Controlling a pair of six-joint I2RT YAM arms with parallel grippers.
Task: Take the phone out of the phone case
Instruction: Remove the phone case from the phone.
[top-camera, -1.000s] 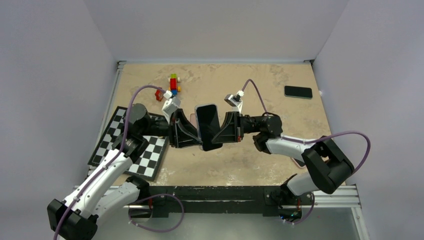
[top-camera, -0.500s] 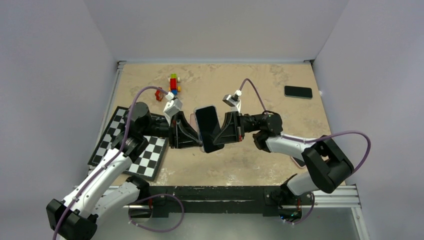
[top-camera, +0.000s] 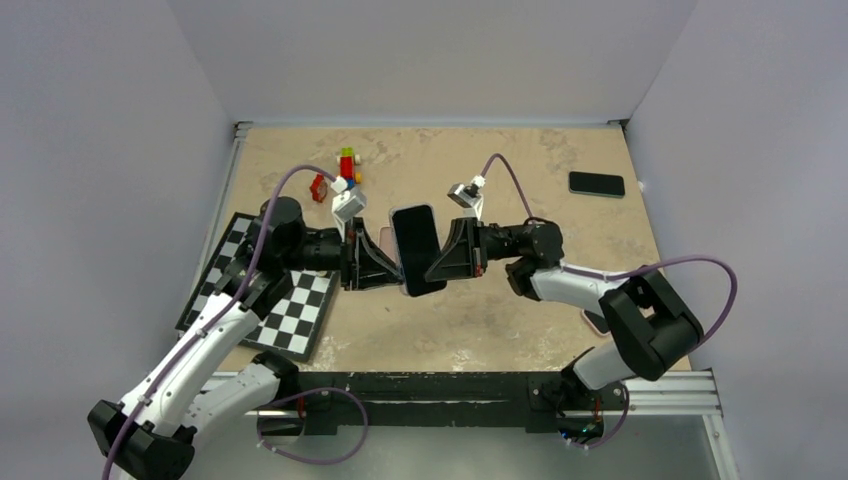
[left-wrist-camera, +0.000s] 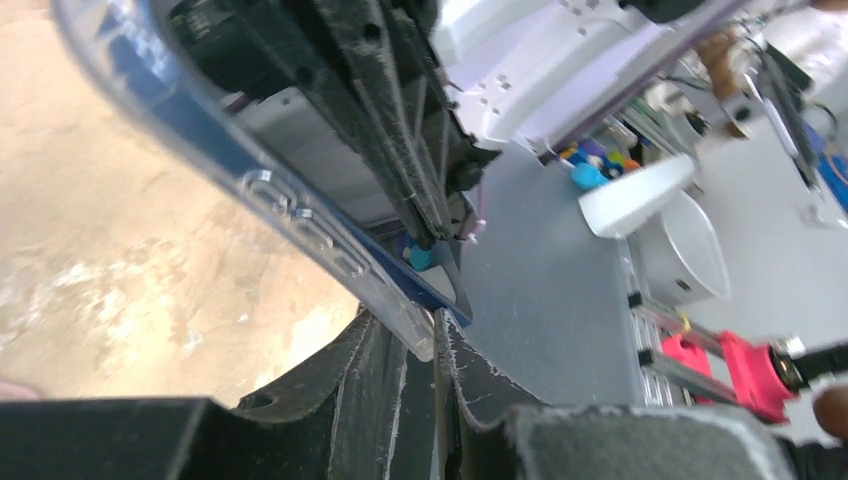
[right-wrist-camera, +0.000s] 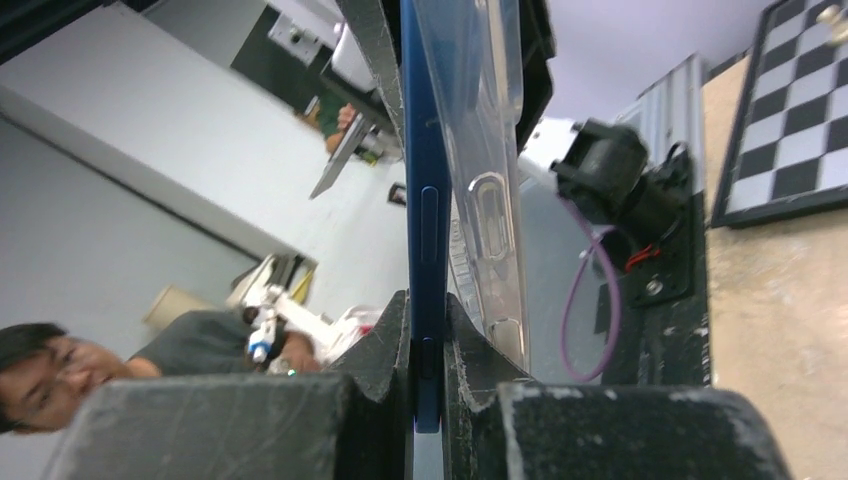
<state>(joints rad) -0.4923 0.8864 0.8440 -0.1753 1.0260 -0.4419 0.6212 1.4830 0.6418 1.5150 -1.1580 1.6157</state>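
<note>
A dark blue phone (top-camera: 418, 250) with a black screen is held up in the air over the middle of the table, between both grippers. My left gripper (top-camera: 397, 272) is shut on the edge of the clear plastic phone case (left-wrist-camera: 300, 225); the case edge sits between its fingertips in the left wrist view (left-wrist-camera: 432, 338). My right gripper (top-camera: 440, 262) is shut on the phone's blue edge (right-wrist-camera: 428, 230). In the right wrist view the clear case (right-wrist-camera: 490, 190) stands peeled a little away from the phone on the side of my right gripper (right-wrist-camera: 427, 315).
A second black phone (top-camera: 597, 184) lies at the far right of the table. Coloured toy bricks (top-camera: 343, 172) lie at the back left. A chessboard (top-camera: 250, 290) lies under the left arm. A pink object (top-camera: 384, 238) lies below the held phone.
Both grippers and the held phone have shifted slightly away from the bases. The left gripper has sunk a little. The left gripper has closed further; the right grip stays the same.
</note>
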